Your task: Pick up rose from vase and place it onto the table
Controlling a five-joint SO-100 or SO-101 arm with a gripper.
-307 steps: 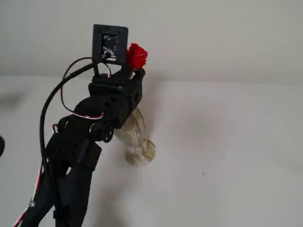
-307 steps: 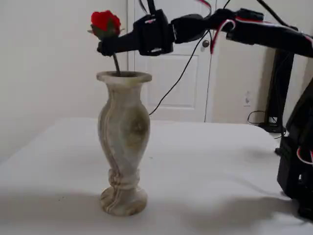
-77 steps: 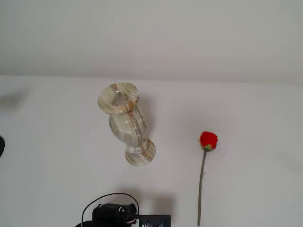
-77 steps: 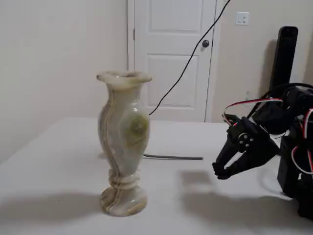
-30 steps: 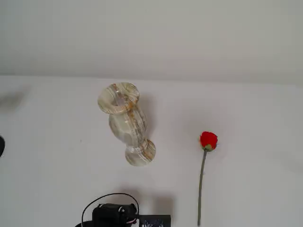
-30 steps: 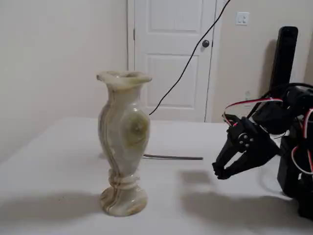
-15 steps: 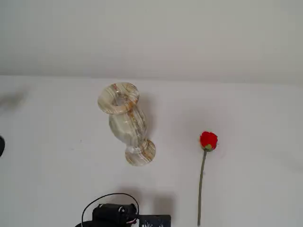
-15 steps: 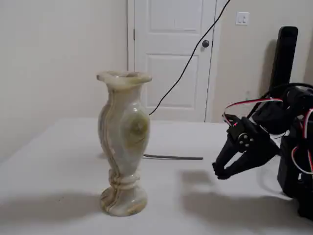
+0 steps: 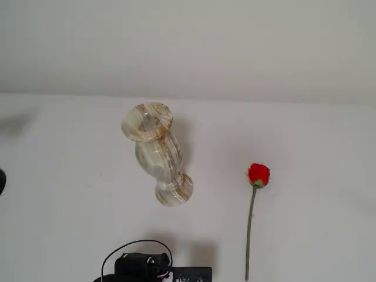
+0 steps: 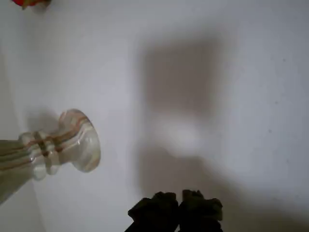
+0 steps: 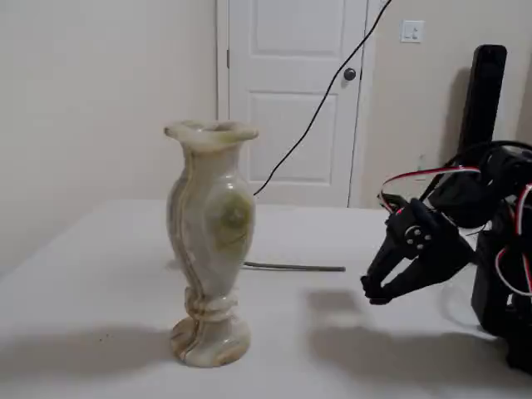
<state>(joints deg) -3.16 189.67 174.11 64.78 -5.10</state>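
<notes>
The rose lies flat on the white table (image 9: 317, 147), its red bud (image 9: 258, 174) to the right of the vase in a fixed view and its stem (image 9: 249, 235) running toward the bottom edge. The marbled vase (image 9: 155, 151) stands upright and empty. From the side, in a fixed view, the vase (image 11: 208, 249) hides the bud and only the stem (image 11: 295, 267) shows behind it. My gripper (image 11: 372, 291) hovers low over the table right of the vase, shut and empty. The wrist view shows its closed fingertips (image 10: 179, 205), the vase foot (image 10: 79, 140) and a bit of the bud (image 10: 29, 2).
The arm's base and cables (image 11: 499, 249) stand at the right edge of the side view, and show at the bottom of the view from above (image 9: 147, 267). A wall, a white door (image 11: 291, 91) and a hanging black cable (image 11: 324, 83) lie behind the table.
</notes>
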